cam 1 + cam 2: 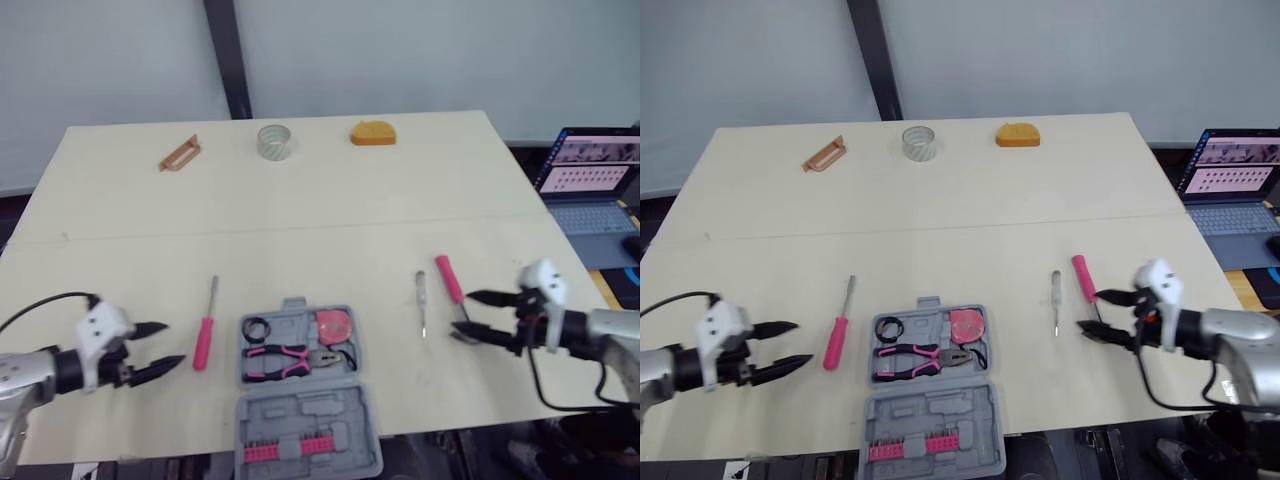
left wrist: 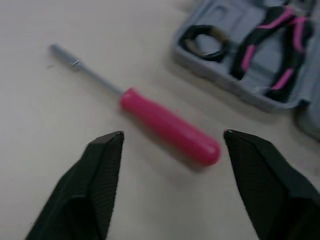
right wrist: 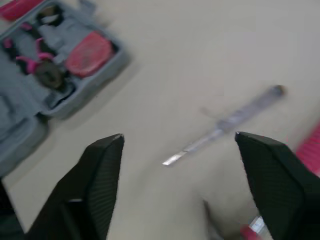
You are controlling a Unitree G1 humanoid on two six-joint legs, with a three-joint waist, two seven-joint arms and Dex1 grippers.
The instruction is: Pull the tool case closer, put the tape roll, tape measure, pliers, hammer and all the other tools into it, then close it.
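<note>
Left hand (image 1: 172, 343) hovers low over the bench (image 1: 330, 215) with its 2 fingers spread and nothing between them. A pink-handled screwdriver (image 1: 205, 340) lies just beyond its fingertips, between the hand and the case (image 1: 305, 415).

Right hand (image 1: 462, 315) is spread too and grips nothing. Its fingertips sit on either side of the metal end of the pink-handled hammer (image 1: 449, 279), and I cannot tell whether they touch it. A thin metal tool (image 1: 421, 302) lies just beside the hammer, toward the case.

At the near edge, the grey case lies open between the 2 hands. Its tray holds the pliers (image 1: 290, 358), a black ring (image 1: 256, 328) and a pink disc (image 1: 334, 325). The near half carries a row of pink bits (image 1: 290, 447).

Well apart, along the far edge, lie a brown handle (image 1: 180, 154), a clear round object and an orange object (image 1: 373, 133). An open laptop (image 1: 590, 180) sits off the bench's right side.
</note>
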